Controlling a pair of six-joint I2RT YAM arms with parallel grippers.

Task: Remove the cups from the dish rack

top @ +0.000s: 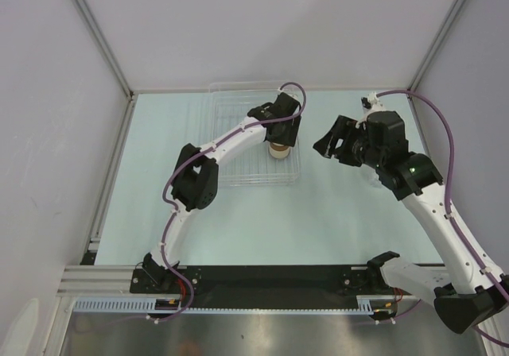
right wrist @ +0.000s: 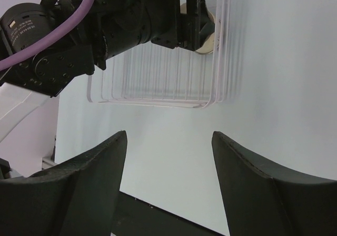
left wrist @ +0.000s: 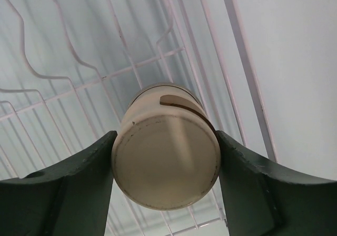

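Broadly, we see the pale mint table point(top: 238, 229) boxed in by white wall panels point(top: 48, 133) on its left, far and right sides, with a black rail strip point(top: 278, 276) along the near edge. The widest open room is the smooth stretch between that strip and the dish rack point(top: 238, 183), and a narrower lane runs down the rack's left side. The rack sits at the far centre, its far rim close to the far wall. It is a rectangular basket of thin, white-coated wire with rounded corners. The left arm point(top: 195, 181), white shells with black joints and a purple cable, arches from the near left over the rack. The right arm point(top: 429, 205), of the same build, reaches in from the near right. The right gripper point(top: 328, 145) hangs over bare table just right of the rack and apart from it, its dark matte fingers spread wide with nothing between them. The left gripper point(left wrist: 166, 136) is down inside the rack's right half, its two curved fingers pressed against opposite sides of the cup point(left wrist: 166, 157), gripping it. The cup is a small cylinder with a flat, round, smooth, cream-coloured face towards the wrist camera, and it stands just inside the rack's right wall.
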